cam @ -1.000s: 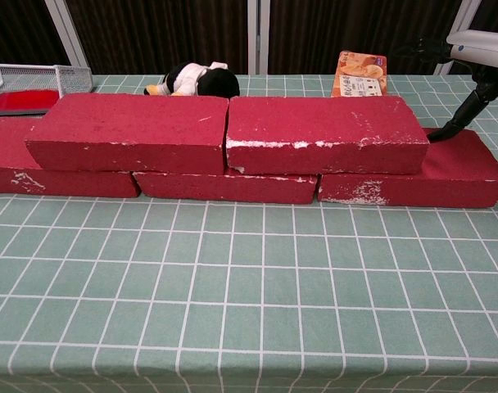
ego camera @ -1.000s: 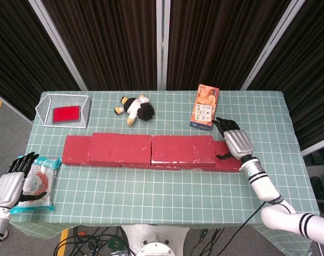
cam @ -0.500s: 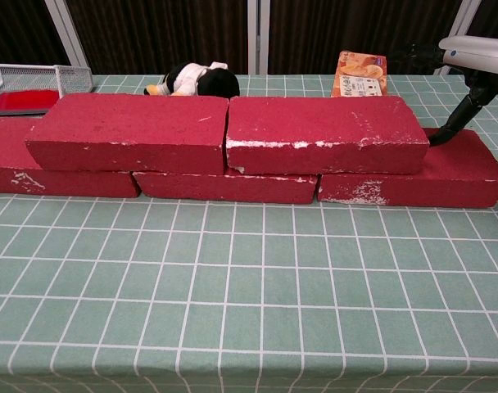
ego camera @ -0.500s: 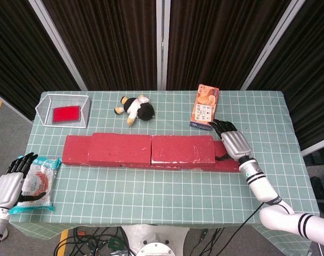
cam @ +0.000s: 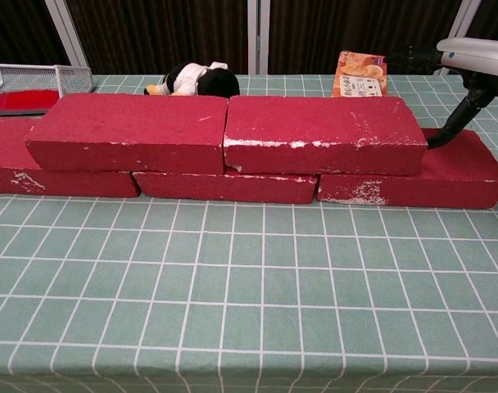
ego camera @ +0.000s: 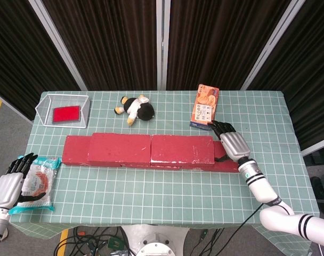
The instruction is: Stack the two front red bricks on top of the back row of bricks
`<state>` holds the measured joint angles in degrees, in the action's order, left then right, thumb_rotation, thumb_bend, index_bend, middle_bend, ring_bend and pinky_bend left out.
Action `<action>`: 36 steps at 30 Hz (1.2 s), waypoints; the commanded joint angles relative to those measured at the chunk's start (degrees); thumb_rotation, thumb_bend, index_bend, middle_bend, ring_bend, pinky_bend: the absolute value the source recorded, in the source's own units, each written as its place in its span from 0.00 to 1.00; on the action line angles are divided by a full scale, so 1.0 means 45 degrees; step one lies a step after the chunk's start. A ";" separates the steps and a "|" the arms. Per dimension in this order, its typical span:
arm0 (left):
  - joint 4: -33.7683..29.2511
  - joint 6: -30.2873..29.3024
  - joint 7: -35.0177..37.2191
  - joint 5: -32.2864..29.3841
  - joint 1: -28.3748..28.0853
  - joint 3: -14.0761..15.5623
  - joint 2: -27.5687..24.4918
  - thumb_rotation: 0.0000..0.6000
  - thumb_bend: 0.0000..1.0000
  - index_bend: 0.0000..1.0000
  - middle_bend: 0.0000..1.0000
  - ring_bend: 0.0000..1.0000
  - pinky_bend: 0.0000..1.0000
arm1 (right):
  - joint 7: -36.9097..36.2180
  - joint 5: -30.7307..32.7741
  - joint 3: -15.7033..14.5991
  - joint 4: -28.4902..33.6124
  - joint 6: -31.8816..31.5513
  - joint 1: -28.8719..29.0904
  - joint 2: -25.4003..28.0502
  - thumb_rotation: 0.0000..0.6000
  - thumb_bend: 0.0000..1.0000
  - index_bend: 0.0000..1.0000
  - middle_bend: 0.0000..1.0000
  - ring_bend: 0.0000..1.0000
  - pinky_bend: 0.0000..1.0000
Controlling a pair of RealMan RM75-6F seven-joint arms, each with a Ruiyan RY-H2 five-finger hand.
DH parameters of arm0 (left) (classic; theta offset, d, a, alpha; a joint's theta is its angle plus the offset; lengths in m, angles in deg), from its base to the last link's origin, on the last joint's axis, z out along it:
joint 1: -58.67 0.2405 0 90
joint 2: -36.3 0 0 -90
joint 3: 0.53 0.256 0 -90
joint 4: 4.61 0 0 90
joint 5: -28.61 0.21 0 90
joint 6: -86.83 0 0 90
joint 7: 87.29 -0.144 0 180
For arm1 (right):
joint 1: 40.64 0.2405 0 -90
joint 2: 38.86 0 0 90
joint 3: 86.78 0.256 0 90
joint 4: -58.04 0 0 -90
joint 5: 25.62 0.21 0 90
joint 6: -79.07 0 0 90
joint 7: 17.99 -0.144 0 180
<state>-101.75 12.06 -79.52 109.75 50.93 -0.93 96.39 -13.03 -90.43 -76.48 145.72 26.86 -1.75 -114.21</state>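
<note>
green-gridded tabletop (ego camera: 167, 186) | your right robot hand (ego camera: 229, 144), fingers apart, has nudged right top brick (cam: 323, 133) leftward, closing the seam | both bricks sit on back row (cam: 233, 187) | left robot hand (ego camera: 10, 181) apart, idle | stacking looks finished

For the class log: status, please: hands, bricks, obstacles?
Right hand at right upper brick's end. Left hand open, beside snack packet. Both upper bricks on bottom row. No obstruction.

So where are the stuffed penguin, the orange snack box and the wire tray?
penguin (ego camera: 137, 109): head view, on its black body.
snack box (ego camera: 205, 106): head view, middle of its printed front.
wire tray (ego camera: 45, 100): head view, on its left wall.
</note>
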 commanded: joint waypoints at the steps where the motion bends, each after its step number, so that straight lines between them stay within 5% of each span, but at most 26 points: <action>1: -0.0012 -0.0008 0.0002 0.0014 -0.0002 -0.0002 -0.0007 1.00 0.00 0.02 0.00 0.00 0.00 | 0.0000 -0.0015 -0.0004 0.0022 -0.0016 -0.0020 0.0020 1.00 0.00 0.00 0.00 0.00 0.00; 36: -0.0006 -0.0073 0.0079 0.0044 0.0046 0.0010 -0.0049 1.00 0.00 0.02 0.00 0.00 0.00 | -0.0012 -0.0271 -0.0003 0.0529 -0.0247 -0.0251 0.0471 1.00 0.00 0.00 0.00 0.00 0.00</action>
<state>-101.75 11.77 -79.16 109.94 51.13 -0.87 96.20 -12.98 -91.43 -76.52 147.71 26.13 -2.59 -112.53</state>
